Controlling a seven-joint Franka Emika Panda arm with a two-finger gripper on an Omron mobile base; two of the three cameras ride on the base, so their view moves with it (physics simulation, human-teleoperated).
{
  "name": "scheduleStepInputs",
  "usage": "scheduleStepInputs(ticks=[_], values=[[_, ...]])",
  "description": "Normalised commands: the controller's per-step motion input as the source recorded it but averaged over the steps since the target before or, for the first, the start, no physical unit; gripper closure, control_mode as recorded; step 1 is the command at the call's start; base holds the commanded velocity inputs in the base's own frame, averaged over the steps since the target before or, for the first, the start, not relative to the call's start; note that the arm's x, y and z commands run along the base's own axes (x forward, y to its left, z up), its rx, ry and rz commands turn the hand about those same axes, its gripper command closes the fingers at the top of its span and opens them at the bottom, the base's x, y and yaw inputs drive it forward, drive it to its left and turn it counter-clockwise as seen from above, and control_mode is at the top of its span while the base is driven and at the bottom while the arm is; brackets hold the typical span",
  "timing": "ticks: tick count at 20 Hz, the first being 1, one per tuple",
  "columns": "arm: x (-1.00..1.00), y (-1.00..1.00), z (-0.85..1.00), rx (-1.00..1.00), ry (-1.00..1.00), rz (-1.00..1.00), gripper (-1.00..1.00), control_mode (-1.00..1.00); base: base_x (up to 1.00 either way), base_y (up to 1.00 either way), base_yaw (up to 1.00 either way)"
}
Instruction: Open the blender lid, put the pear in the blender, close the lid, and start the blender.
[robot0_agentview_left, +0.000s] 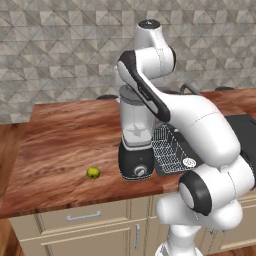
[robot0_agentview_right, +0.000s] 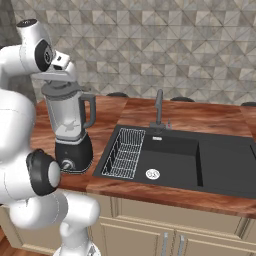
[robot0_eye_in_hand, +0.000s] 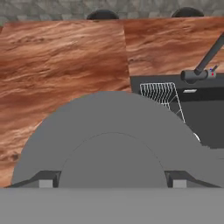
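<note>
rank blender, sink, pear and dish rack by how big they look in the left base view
1. blender, looks largest, though the arm hides part of it
2. sink, mostly hidden by the arm, so rank unsure
3. dish rack
4. pear, clearly smallest

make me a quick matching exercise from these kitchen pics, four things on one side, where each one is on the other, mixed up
Things:
1. pear
2. blender lid
3. wire rack
4. faucet

Places:
A. on top of the blender jar, right under the end effector
B. inside the black sink, at its left end
C. on the wooden counter, left of the blender base
D. standing at the sink's back edge

Pairs: 1-C, 2-A, 3-B, 4-D
</note>
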Motion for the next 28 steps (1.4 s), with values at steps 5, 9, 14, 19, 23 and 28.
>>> scheduleStepInputs(ticks=[5, 9, 14, 19, 23, 28], values=[[-0.18, -0.04, 0.96, 0.00, -0.22, 0.00, 1.00, -1.00, 0.00, 0.00, 0.00], [-0.63, 0.08, 0.64, 0.00, -0.18, 0.00, 1.00, -1.00, 0.00, 0.00, 0.00], [-0.98, 0.36, 0.01, 0.00, -0.09, 0.00, 1.00, -1.00, 0.00, 0.00, 0.00], [-1.00, 0.77, -0.29, 0.00, 0.00, 0.00, 1.00, -1.00, 0.00, 0.00, 0.00], [-0.73, 1.00, -0.56, -0.01, 0.03, 0.00, 1.00, -1.00, 0.00, 0.00, 0.00], [-0.32, 1.00, -0.84, -0.06, 0.12, 0.00, 1.00, -1.00, 0.00, 0.00, 0.00]])
